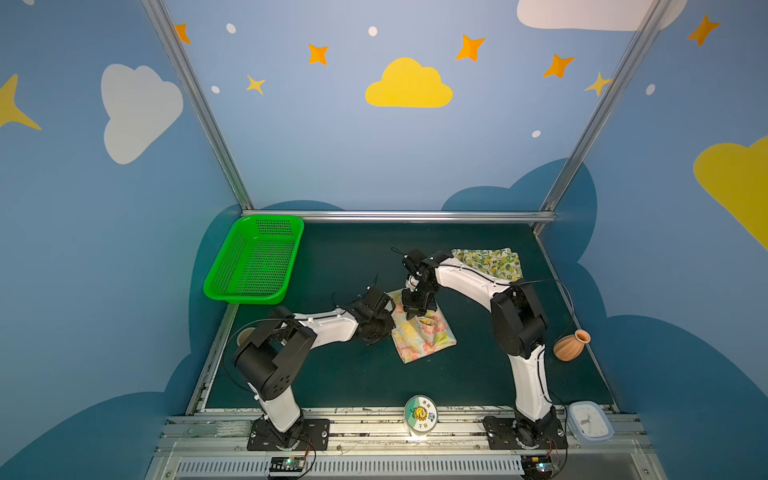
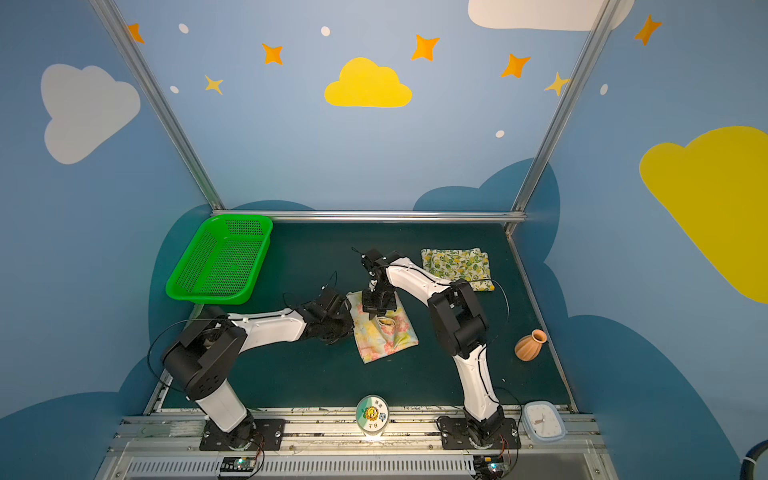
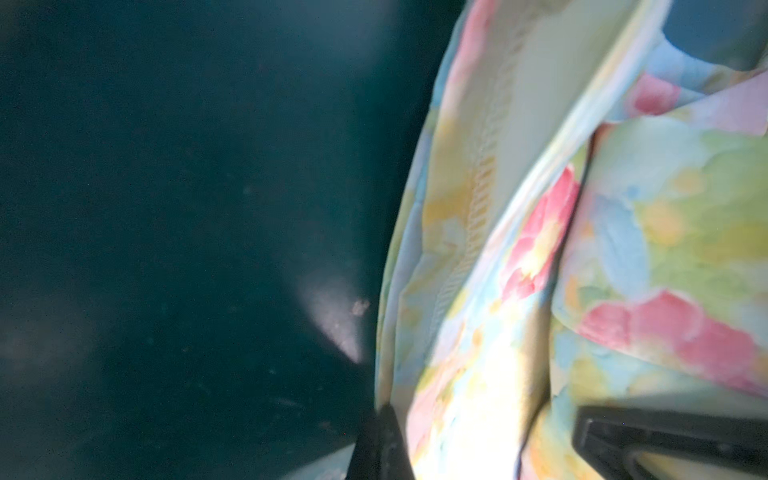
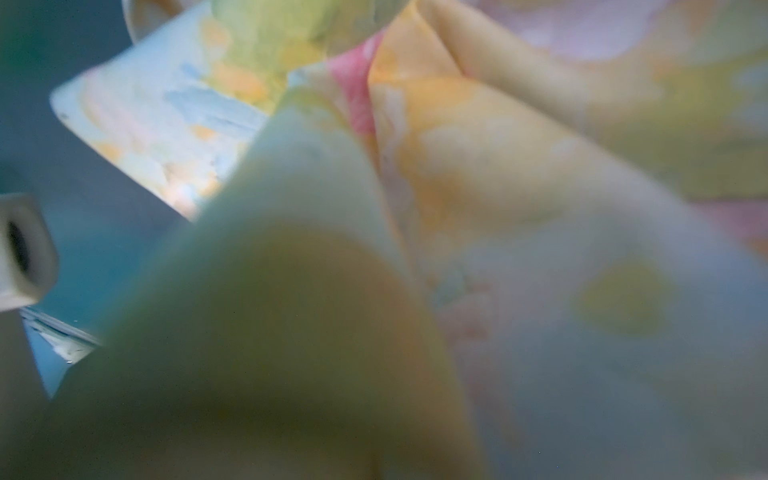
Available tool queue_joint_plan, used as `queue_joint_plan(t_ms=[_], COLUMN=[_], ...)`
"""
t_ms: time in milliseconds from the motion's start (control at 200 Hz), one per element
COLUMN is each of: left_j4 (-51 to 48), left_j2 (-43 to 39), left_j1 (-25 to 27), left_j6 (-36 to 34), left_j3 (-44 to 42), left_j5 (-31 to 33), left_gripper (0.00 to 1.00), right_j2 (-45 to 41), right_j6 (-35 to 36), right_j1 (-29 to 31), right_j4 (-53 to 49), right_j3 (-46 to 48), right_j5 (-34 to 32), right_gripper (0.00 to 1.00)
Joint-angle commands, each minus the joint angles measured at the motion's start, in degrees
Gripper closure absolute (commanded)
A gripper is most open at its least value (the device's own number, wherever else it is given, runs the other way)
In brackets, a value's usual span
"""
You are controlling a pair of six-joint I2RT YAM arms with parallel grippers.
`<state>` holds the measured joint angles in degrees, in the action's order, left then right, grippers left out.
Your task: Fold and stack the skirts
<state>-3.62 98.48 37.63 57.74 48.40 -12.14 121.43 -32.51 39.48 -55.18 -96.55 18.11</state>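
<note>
The pale yellow skirt with pink flowers [image 1: 422,338] [image 2: 384,336] lies partly folded in the middle of the dark green mat. My left gripper [image 1: 390,328] [image 2: 352,326] is low at its left edge, shut on the hem; in the left wrist view its dark fingers [image 3: 384,432] meet that cloth [image 3: 519,249]. My right gripper [image 1: 417,311] [image 2: 376,311] points down over the skirt's far part, shut on a raised fold. That cloth [image 4: 498,187] fills the right wrist view and hides the jaws. The lemon-print skirt [image 1: 492,262] [image 2: 457,266] lies folded at the back right.
A green mesh basket [image 1: 253,262] [image 2: 220,259] stands tilted at the back left. A terracotta vase [image 1: 571,345] stands upright near the right edge. A round tin [image 1: 420,415] and a pale blue clock [image 1: 590,419] sit on the front rail.
</note>
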Motion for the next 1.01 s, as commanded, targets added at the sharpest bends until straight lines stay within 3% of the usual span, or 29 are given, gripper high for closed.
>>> queue_joint_plan(t_ms=[0,661,1001], left_j4=[-1.9,-1.9,-2.2], left_j2=[0.8,1.0,0.8], left_j1=[0.5,1.4,1.4], left_j6=[0.0,0.3,0.3], left_j3=[-1.5,-1.0,-0.9], left_j5=[0.4,0.4,0.4], left_gripper=[0.96,0.96,0.96], right_j2=[0.8,2.7,-0.7], right_j6=[-2.8,-7.2,-8.1], right_j1=[0.5,-0.3,-0.6], right_j4=[1.8,2.7,3.1], right_j3=[0.7,-1.3,0.2], right_j5=[2.6,0.7,-2.5], right_gripper=[1.0,1.0,1.0])
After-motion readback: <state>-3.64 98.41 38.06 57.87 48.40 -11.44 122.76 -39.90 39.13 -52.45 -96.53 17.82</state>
